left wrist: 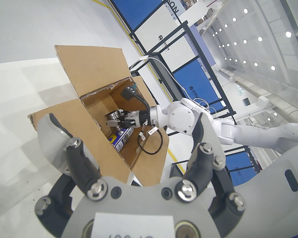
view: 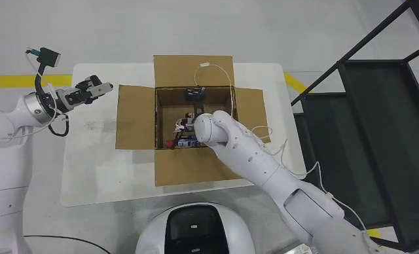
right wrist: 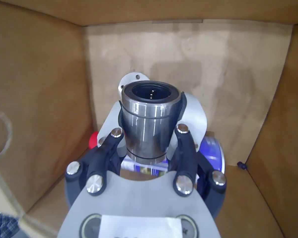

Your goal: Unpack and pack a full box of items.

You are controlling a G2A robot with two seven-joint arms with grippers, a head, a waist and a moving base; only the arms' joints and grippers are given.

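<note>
An open cardboard box (view: pixel 136 116) (left wrist: pixel 89 68) (right wrist: pixel 39 75) stands on the white table (view: pixel 98 169). Inside the box, my right gripper (right wrist: pixel 151 107) (left wrist: pixel 114 121) is shut on a steel bearing sleeve (right wrist: pixel 147 120) (left wrist: pixel 113 115), held above the box floor. Below it lies a blue and yellow spray can (left wrist: pixel 121 138) (right wrist: pixel 212 151) (view: pixel 186 143) with a red cap (right wrist: pixel 93 139). My left gripper (left wrist: pixel 129 134) (view: pixel 105 86) hangs open with nothing between its fingers over the table's left edge, outside the box.
The box flaps (view: pixel 194 69) are spread outward on all four sides. A black metal stair frame (view: pixel 366 129) stands to the right of the table. Bare table surface lies left of the box.
</note>
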